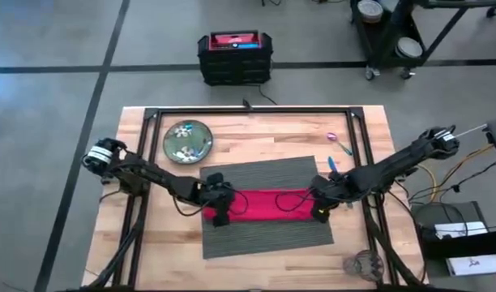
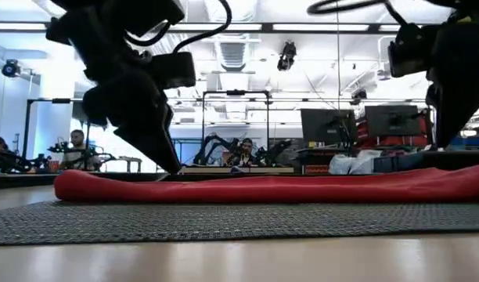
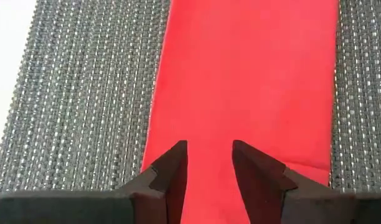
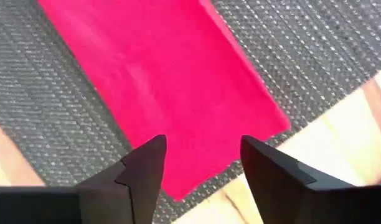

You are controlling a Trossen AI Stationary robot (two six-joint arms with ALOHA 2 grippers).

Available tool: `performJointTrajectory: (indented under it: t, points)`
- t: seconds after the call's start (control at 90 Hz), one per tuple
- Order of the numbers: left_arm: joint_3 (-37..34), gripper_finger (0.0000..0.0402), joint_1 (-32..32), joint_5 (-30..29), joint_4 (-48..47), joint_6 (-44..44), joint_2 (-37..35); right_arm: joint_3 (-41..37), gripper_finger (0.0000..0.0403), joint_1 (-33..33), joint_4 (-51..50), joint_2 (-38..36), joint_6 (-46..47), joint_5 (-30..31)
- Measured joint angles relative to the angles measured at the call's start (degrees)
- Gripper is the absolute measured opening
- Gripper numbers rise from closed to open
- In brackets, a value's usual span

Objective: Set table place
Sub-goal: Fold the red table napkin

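A red napkin (image 1: 268,203) lies folded into a long strip across the dark grey ribbed placemat (image 1: 264,174) in the middle of the table (image 1: 151,243). My left gripper (image 1: 221,217) stands open over the napkin's left end (image 3: 246,74), fingers pointing down. In the low view its fingertip (image 2: 171,164) reaches the napkin's top (image 2: 271,188). My right gripper (image 1: 319,215) is open over the napkin's right end (image 4: 165,81) and hangs above it (image 2: 451,133). The green plate (image 1: 188,139) sits at the far left; purple and blue utensils (image 1: 335,156) lie at the far right. My left gripper has its open fingers (image 3: 172,168) down at the napkin's left end, coming from above. Whether the tips touch the cloth, I cannot tell.
A small clear glass (image 1: 363,264) stands near the table's front right corner. The black frame bars (image 1: 357,138) run along the far and side edges. Bare wood (image 4: 340,149) lies beside the placemat's right edge. People sit at benches in the room beyond.
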Motion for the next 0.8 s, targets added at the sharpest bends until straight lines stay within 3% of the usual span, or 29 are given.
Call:
performJointTrajectory:
  t: [0.533,0.8]
  points:
    - [0.0,0.0114,-0.2,-0.2,1.0,0.5,-0.2,-5.9,0.0215,0.0,-1.1,-0.7,2.6,-2.2]
    - [0.0,0.0114,-0.2,-0.2,7.2,4.0,-0.2,-6.0,0.0209,0.1,0.4,-0.6,0.5,-1.8]
